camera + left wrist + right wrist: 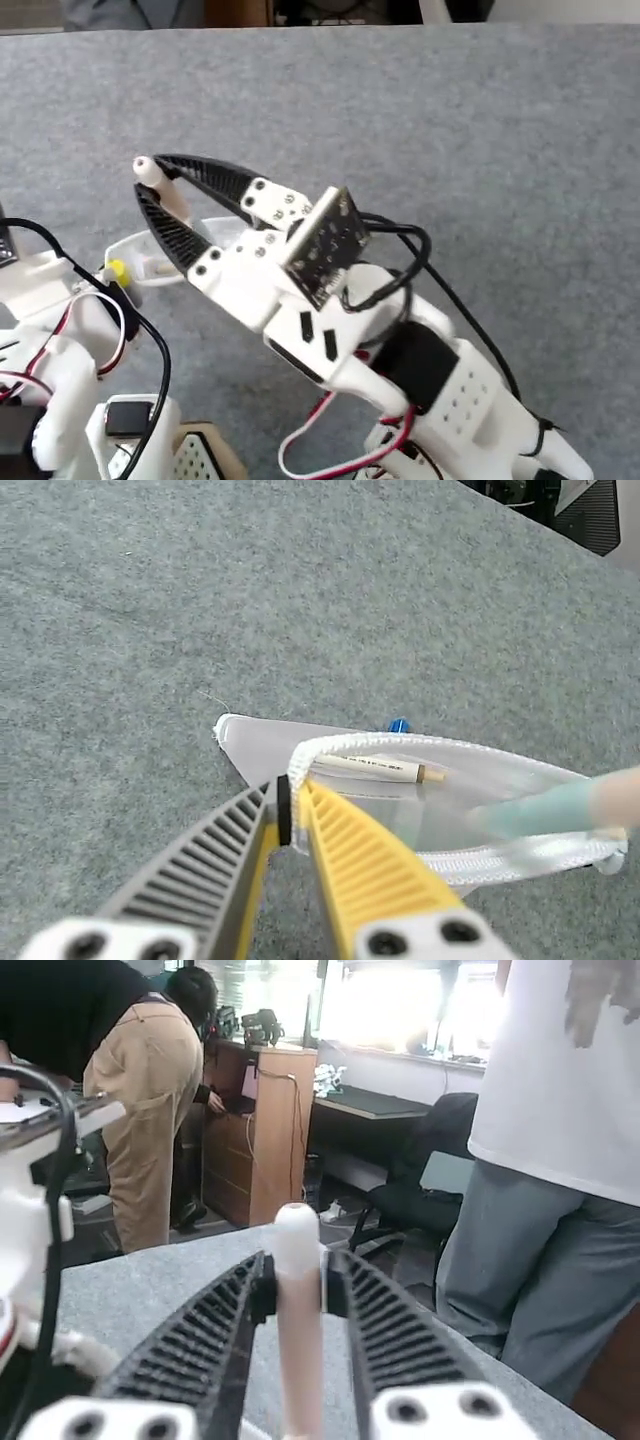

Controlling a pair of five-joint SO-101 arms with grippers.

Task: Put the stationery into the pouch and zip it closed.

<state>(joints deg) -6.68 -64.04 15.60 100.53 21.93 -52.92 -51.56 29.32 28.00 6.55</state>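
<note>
Left gripper point(285, 798) pinches the pouch point(440, 815) by its white zip edge point(330, 746); right gripper point(298, 1265) clamps a pale pen point(298, 1350).
At the near left of the grey felt-covered table point(450, 120), the yellow and grey jaws press together on the translucent pouch's rim. Its mouth gapes, with a cream pen point(385, 768) lying inside and a small blue piece point(399, 725) at its far edge. The black jaws hold the pale pen tilted over that mouth. Beyond the table's far edge stand a wooden cabinet point(265, 1130), a black chair point(430, 1185) and bright windows point(400, 1000).
</note>
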